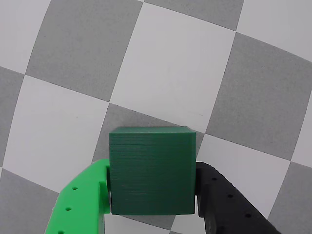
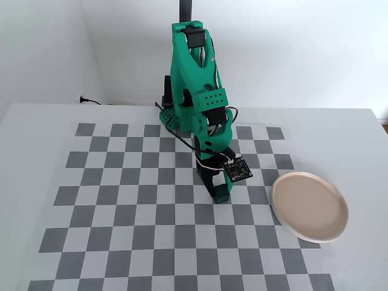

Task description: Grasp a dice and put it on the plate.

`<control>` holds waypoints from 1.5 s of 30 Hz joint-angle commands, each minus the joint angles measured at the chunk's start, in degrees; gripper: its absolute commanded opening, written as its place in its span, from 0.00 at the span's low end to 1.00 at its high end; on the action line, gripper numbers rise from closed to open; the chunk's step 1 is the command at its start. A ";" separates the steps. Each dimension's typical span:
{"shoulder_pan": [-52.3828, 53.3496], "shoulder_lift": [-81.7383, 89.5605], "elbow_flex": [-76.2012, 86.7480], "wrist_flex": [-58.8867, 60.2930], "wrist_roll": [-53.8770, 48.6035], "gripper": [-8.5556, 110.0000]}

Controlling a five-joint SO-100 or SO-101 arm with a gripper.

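1. Gripper (image 1: 152,204) fingers, one bright green, one black, are clamped on opposite sides of the dice (image 1: 150,170).
2. Dice sits over the checkerboard (image 2: 121,200), mid-board.
3. Plate (image 2: 310,206) lies well apart, right in the fixed view.

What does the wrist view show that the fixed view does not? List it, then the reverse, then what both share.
Only the wrist view shows the grip up close: the dice sits squeezed between a bright green finger and a black finger, its plain faces clear.

Only the fixed view shows the plate, empty, to the right of the arm, and the whole table.

Both show the dice, the gripper and the checkerboard.
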 commanded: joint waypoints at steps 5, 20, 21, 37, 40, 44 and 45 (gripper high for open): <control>-1.05 6.68 -5.19 0.97 -1.76 0.04; -13.27 18.81 -19.42 18.72 -0.18 0.04; -14.24 18.46 -20.48 19.34 0.00 0.04; -22.32 -6.33 -45.53 22.15 3.43 0.04; -23.55 -13.89 -53.09 23.12 4.04 0.04; -24.70 -23.82 -62.40 23.82 4.92 0.04; -24.87 -26.37 -64.69 23.91 5.19 0.04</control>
